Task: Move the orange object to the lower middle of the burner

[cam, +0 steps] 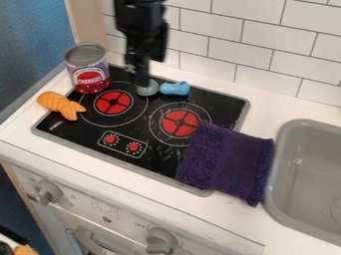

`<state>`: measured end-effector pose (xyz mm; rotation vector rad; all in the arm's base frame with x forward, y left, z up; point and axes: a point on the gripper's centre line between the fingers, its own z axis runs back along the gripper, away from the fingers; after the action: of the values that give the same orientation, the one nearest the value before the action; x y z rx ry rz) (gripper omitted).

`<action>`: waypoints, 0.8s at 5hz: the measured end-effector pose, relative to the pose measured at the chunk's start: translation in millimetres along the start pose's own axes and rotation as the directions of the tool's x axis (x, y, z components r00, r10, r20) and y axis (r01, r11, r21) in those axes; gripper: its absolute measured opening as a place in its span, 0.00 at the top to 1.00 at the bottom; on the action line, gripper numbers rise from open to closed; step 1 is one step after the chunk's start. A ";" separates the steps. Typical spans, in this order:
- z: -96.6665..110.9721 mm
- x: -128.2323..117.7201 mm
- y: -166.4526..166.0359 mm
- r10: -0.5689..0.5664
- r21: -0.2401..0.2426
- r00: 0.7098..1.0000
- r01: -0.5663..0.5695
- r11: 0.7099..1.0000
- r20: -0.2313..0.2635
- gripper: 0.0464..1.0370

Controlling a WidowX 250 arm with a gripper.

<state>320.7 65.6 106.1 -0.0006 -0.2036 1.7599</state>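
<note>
1 orange obj. [57,102], 2 burners [113,102]

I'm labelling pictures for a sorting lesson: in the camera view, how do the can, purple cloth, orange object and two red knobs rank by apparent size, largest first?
1. Purple cloth
2. Can
3. Orange object
4. Left red knob and right red knob: too alike to rank
</note>
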 end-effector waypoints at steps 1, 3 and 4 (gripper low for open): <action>6.3 37.3 6.8 0.074 -0.012 0.997 -0.074 0.997 0.034 0.04; -16.5 113.1 41.3 0.196 0.026 0.976 -0.199 0.980 0.099 0.04; -22.1 128.1 52.9 0.181 0.018 0.978 -0.184 0.983 0.103 0.04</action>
<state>246.1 183.6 91.5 0.0921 -0.2597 1.9479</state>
